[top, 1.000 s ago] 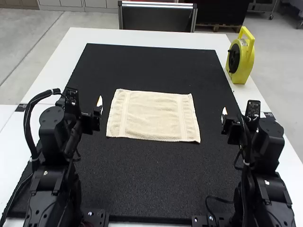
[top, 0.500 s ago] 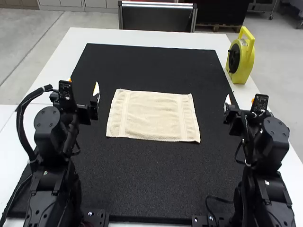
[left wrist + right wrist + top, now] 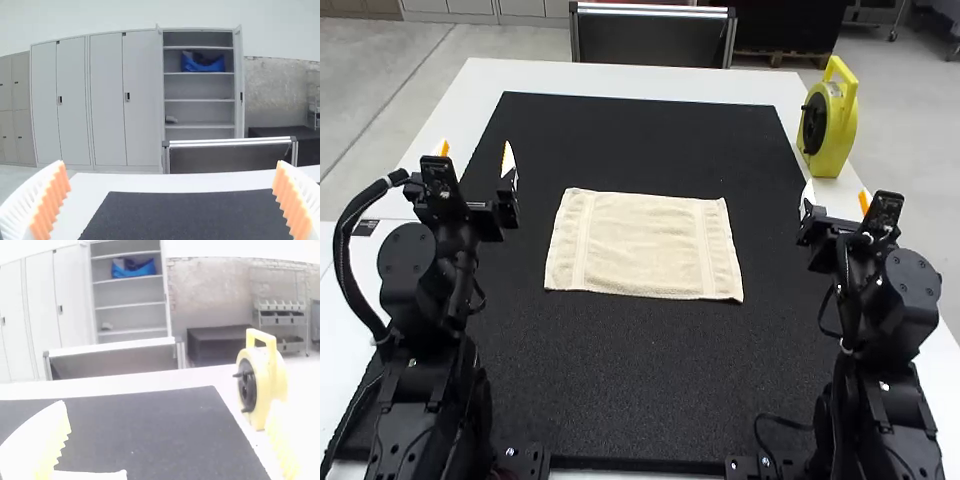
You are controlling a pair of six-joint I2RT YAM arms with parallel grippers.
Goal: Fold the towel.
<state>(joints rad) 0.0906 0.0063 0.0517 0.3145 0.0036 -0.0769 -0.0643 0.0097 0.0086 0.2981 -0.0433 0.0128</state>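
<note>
Cream terry towel (image 3: pixel 640 245) lies spread out between the two claws, to the right of the left gripper (image 3: pixel 476 155) and to the left of the right gripper (image 3: pixel 836 197). Neither claw touches it. Both claws are spread wide with nothing pinched in them.

As for progress, no fold has been made: the towel is a single flat layer, a woven band running along each short end, its corners all out. The whole of the folding is left. My guess is that both claws must first come down to the cloth and take an edge or corners; the thin hem lying flush could slip from a shallow grip.

Under the towel is a black mat (image 3: pixel 640 400), reaching well past both claws and lying on a white table (image 3: pixel 620 78). Beyond the right gripper, on the table beside the mat, stands a yellow cable reel (image 3: pixel 830 118) with its handle up. In the room ahead of the left gripper are grey metal cabinets (image 3: pixel 106 100) and an open shelf unit (image 3: pixel 199 89) holding a blue bag (image 3: pixel 202 64); a dark framed panel (image 3: pixel 227 159) stands just past the table's far edge.
</note>
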